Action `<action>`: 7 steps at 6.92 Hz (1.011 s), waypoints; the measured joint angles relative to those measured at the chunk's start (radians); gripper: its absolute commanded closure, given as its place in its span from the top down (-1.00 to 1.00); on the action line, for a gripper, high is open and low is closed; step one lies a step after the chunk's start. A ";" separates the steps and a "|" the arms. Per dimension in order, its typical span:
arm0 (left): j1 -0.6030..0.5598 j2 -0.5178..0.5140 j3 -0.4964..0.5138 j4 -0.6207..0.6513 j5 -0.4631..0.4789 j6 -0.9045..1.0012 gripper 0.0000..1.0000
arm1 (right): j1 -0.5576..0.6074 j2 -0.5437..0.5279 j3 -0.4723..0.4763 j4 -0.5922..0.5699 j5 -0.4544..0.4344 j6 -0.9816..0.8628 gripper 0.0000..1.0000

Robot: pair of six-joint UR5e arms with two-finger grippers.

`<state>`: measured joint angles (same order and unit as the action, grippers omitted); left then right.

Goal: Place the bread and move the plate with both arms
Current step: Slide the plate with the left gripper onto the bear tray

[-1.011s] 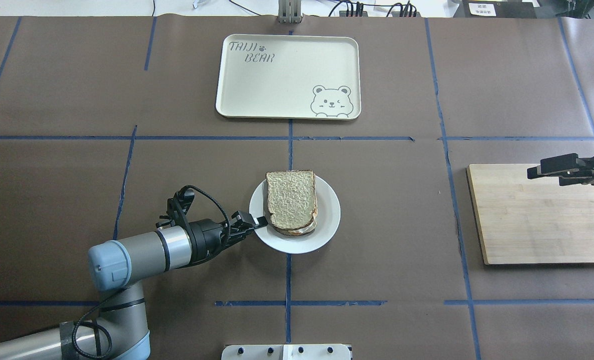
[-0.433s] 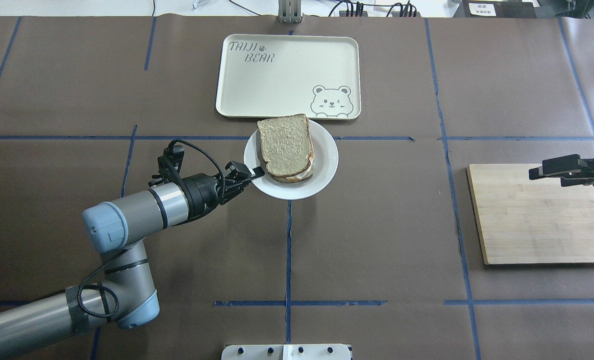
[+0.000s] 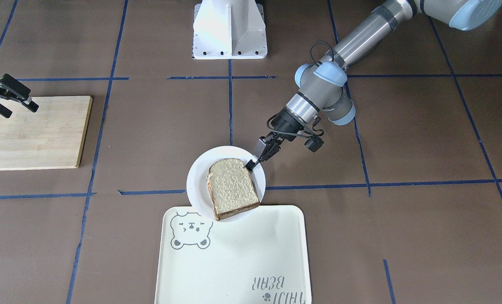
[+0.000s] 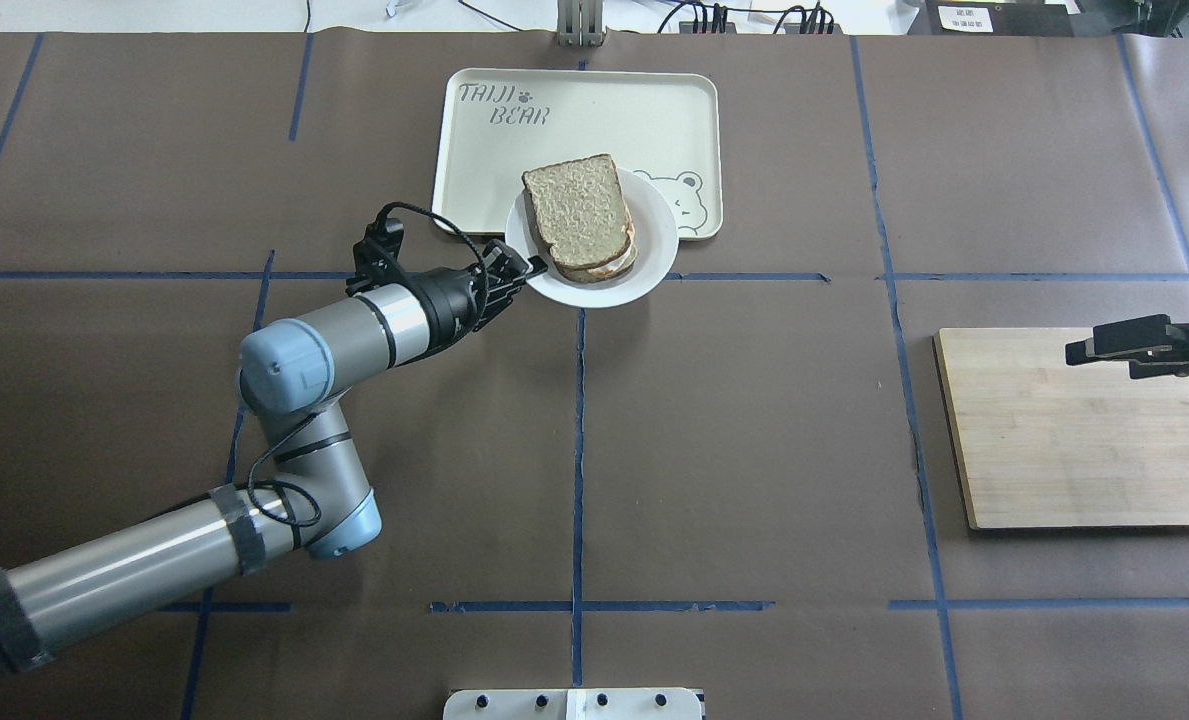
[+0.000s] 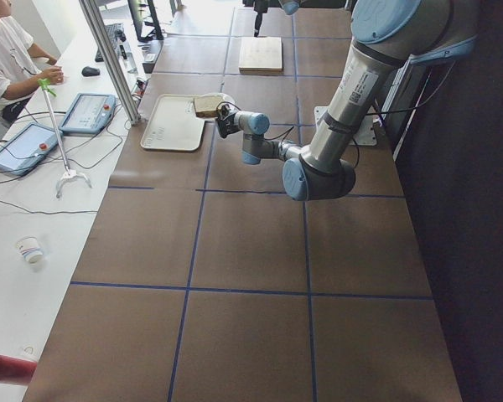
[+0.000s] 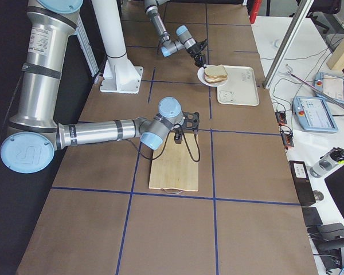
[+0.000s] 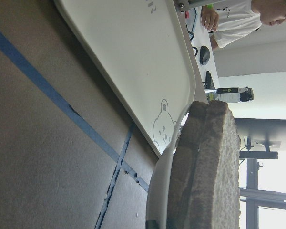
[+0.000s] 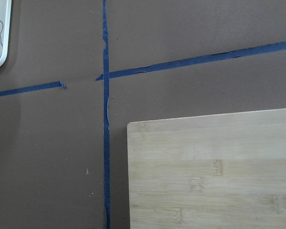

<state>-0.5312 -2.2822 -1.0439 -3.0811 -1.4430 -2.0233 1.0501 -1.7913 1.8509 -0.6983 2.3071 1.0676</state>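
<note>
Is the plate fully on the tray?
No, only partly: the plate straddles the tray's robot-side edge, its rim clamped in the left gripper.

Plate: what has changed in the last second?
The left gripper, shut on the plate's rim, carried the plate and bread away from the robot, now partly over the tray. Tray and wooden board stayed put; the right gripper hardly moved.

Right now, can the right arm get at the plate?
Probably, though it's a long reach. The right gripper hovers over the board; nothing stands between it and the plate, whose right rim is free while the left gripper holds the other side.
</note>
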 measured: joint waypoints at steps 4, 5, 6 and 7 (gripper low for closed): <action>-0.092 -0.222 0.363 0.004 -0.029 -0.086 -0.85 | 0.000 -0.009 0.008 0.000 0.000 0.000 1.00; -0.101 -0.229 0.391 0.004 -0.035 -0.088 -0.83 | 0.000 -0.010 0.009 0.000 0.000 0.000 1.00; -0.104 -0.236 0.408 0.004 -0.038 -0.088 -0.41 | 0.001 -0.011 0.009 0.000 0.000 0.000 1.00; -0.105 -0.244 0.423 0.004 -0.039 -0.088 -0.12 | 0.000 -0.011 0.008 0.000 -0.001 0.000 1.00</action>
<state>-0.6360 -2.5259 -0.6213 -3.0772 -1.4815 -2.1115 1.0504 -1.8021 1.8591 -0.6980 2.3057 1.0677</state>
